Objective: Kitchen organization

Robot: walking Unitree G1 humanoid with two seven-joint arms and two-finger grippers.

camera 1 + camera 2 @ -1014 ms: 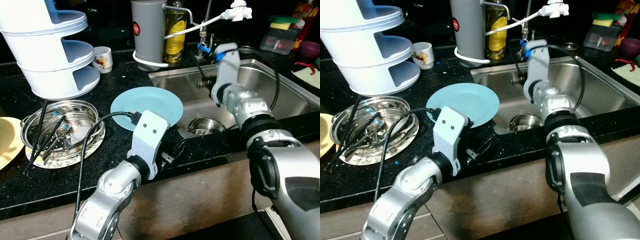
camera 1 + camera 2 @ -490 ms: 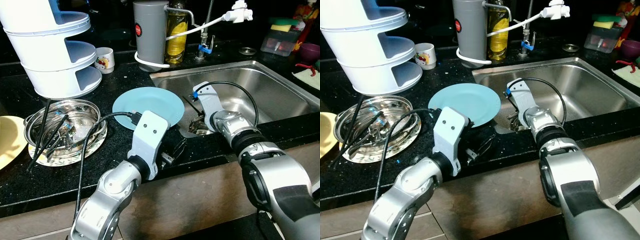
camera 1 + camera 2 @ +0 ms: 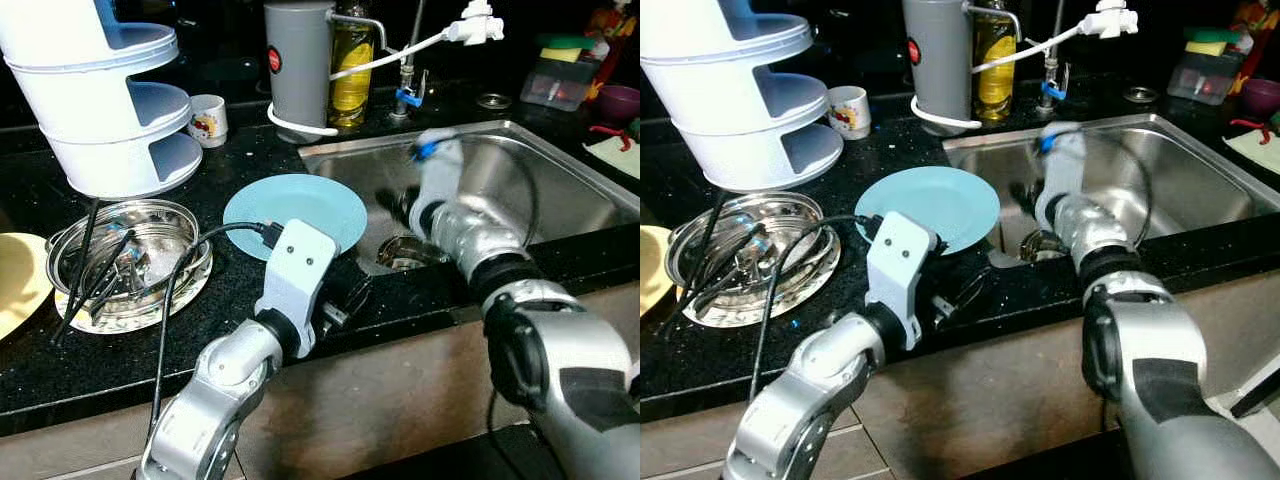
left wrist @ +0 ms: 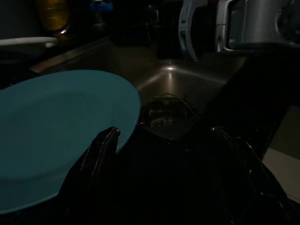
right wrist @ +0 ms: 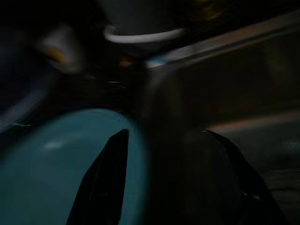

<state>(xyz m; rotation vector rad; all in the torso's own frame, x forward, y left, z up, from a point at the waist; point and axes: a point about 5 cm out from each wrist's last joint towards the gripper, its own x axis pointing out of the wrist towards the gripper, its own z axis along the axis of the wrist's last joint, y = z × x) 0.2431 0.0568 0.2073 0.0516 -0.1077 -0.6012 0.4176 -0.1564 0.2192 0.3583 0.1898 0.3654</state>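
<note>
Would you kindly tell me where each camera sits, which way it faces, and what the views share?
Left and right eye views: on the head, looking down at the black counter and sink; both silver arms show.
Left wrist view: along the open left gripper toward the blue plate and metal bowl in the sink.
Right wrist view: along the open right gripper, blurred.
Shared: the blue plate.

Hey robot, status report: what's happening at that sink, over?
Both end effectors open: left beside teal plate, right over sink. Plate overhangs sink edge. Nothing gripped.
</note>
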